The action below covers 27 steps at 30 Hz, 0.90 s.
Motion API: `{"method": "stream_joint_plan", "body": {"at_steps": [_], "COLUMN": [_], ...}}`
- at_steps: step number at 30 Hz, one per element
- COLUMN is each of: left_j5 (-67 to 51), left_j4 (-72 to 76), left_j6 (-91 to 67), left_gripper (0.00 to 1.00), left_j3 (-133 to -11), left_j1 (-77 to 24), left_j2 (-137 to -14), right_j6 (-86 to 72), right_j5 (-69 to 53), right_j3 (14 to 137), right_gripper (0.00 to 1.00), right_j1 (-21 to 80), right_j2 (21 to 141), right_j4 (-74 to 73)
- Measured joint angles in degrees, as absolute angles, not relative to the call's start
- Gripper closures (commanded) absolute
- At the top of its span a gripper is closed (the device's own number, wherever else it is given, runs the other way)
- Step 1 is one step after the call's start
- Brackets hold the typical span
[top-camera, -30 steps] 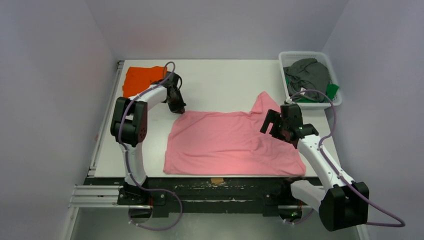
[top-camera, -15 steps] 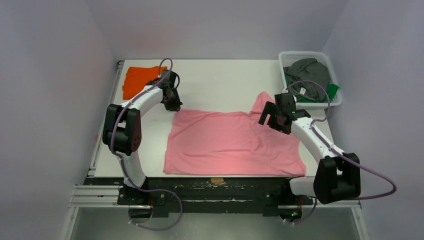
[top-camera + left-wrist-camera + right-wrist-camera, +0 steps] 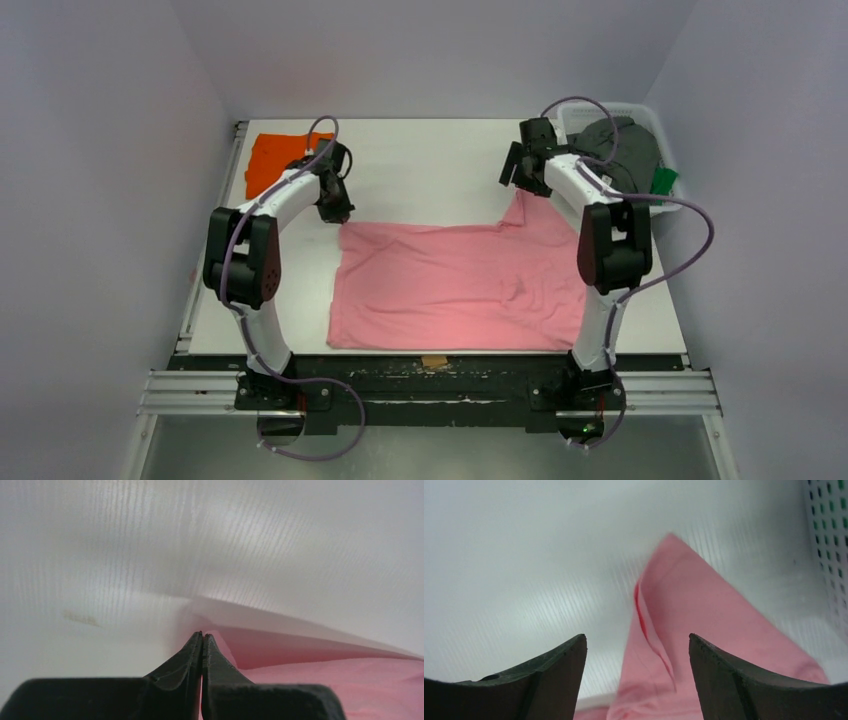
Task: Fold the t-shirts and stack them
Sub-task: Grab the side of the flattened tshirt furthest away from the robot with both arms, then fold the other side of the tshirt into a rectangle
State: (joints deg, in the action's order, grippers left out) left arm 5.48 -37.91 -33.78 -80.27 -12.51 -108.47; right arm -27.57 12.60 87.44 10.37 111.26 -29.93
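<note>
A light pink t-shirt (image 3: pixel 455 285) lies spread flat on the white table, one sleeve pointing to the back right. My left gripper (image 3: pixel 336 212) is shut on the pink shirt's back left corner; in the left wrist view the closed jaws (image 3: pixel 201 636) pinch the pink cloth (image 3: pixel 320 680). My right gripper (image 3: pixel 514 178) is open and empty, hovering over the sleeve's tip; in the right wrist view the sleeve (image 3: pixel 684 620) lies between the spread fingers (image 3: pixel 637 637). A folded bright orange t-shirt (image 3: pixel 278 160) lies at the back left.
A white mesh basket (image 3: pixel 668 200) stands at the back right, holding a dark grey shirt (image 3: pixel 628 148) and a green one (image 3: pixel 662 181). Its wall shows at the right edge of the right wrist view (image 3: pixel 830 555). A tan tape patch (image 3: pixel 434 361) marks the front edge.
My right arm has swung from the shirt's right side to the back, over the sleeve tip. My left gripper has moved a little left, drawing the shirt's corner with it.
</note>
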Motion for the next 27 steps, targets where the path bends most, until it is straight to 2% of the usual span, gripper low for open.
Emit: {"method": "stream_joint_plan", "body": {"at_steps": [10,15,19,23,27], "left_j5": [6.79,6.87,6.87,6.87,6.79], "left_j4": [-38.96,-39.03,-39.05,-39.09,-39.09], "left_j6": [-33.78,-33.78,-33.78,-33.78,-33.80], "left_gripper": [1.00,1.00,1.00,1.00,1.00], "left_j3": [-80.38,-80.38,-80.38,-80.38,-80.38], "left_j1": [-11.86,-11.86,-11.86,-11.86,-11.86], "left_j2": [-108.55,-108.55,-108.55,-108.55,-108.55], "right_j6": [-24.38,-24.38,-24.62,-24.86,-25.04], "right_j5": [15.57,17.56,19.75,22.11,23.42], "right_j3": [110.65,111.63,111.50,109.43,106.28], "right_gripper": [0.58,0.67,0.79,1.00,1.00], "right_j1": [10.37,10.39,10.39,10.28,9.76], "right_j2": [133.19,134.63,134.52,133.34,131.26], "right_j4": [-33.89,-35.62,-36.36,-36.67,-36.36]}}
